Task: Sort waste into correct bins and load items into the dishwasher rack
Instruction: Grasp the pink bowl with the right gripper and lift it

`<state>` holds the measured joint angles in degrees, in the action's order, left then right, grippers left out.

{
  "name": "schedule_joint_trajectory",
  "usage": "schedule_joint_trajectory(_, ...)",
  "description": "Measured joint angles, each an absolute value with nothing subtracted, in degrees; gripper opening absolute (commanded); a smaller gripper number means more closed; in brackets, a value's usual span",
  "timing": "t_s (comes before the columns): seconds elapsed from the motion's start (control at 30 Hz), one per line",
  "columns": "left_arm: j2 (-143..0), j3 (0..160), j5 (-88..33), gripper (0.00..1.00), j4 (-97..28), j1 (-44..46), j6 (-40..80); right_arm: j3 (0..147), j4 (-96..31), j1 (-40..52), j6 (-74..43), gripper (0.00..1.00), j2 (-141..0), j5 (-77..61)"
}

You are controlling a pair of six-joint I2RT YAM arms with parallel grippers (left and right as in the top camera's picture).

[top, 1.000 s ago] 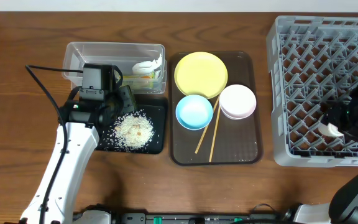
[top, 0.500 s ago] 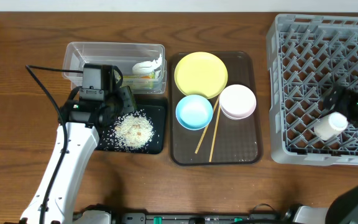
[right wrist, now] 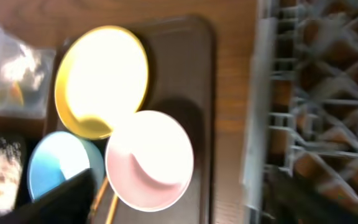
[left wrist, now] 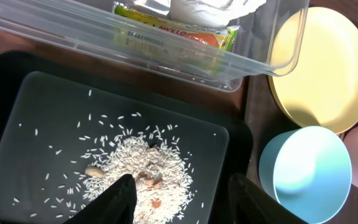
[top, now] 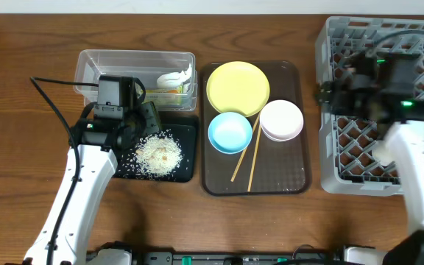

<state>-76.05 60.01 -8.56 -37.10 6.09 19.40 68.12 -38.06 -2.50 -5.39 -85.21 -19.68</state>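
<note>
Returning the right arm [top: 418, 154] toward the brown serving tray [top: 285, 171] after depositing the white cup [top: 380, 153].
The cup now lies in the dishwasher rack [top: 328, 158], right of the tray: one item loaded. On the tray remain one yellow plate [top: 238, 87], one blue bowl [top: 230, 132], one pink bowl [top: 281, 120], two chopsticks [top: 247, 158]. Left jaws and right jaws are spread, empty.

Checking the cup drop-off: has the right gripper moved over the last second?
Yes. In the overhead view the right gripper went from the lower-right corner of the dishwasher rack up and left to its left wall.
</note>
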Motion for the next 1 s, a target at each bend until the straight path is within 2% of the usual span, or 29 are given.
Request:
schedule_joint_trajectory(0.03, -76.05, 60.01, -8.56, 0.51, -37.1, 6.09, 19.4, 67.59, -37.39, -0.64, -6.83, 0.37, -85.84, -17.8)
schedule_joint_trajectory(0.07, -76.05, 60.01, -8.56, 0.51, -37.1, 6.09, 19.4, 67.05, -36.69, 1.28, -8.23, 0.35, -86.76, -15.49)
schedule_joint_trajectory(0.27, -76.05, 60.01, -8.56, 0.51, -37.1, 6.09, 19.4, 65.56, -35.0, 8.27, -15.09, 0.4, -94.04, -4.4)
schedule_joint_trajectory(0.4, -76.05, 60.01, -8.54, 0.51, -37.1, 6.09, 19.4, 65.47, -33.69, 10.0, -17.06, 0.39, -99.2, -1.54)
schedule_joint_trajectory(0.5, -76.05, 60.01, -8.56, 0.51, -37.1, 6.09, 19.4, 65.41, -32.49, 10.26, -18.57, 0.28, -102.63, -0.49)
schedule_joint_trajectory(0.6, -76.05, 60.01, -8.56, 0.51, -37.12, 6.09, 19.4, 65.39, -31.92, 10.24, -19.9, 0.09, -104.51, 0.05)
schedule_joint_trajectory(0.67, -76.05, 60.01, -8.56, 0.51, -37.21, 6.09, 19.4, 65.28, -31.86, 10.24, -20.91, 0.01, -105.21, 0.27)
schedule_joint_trajectory(1.0, -76.05, 60.01, -8.56, 0.52, -37.65, 6.09, 19.4, 65.23, -31.83, 9.43, -19.92, 0.01, -102.37, 2.26)
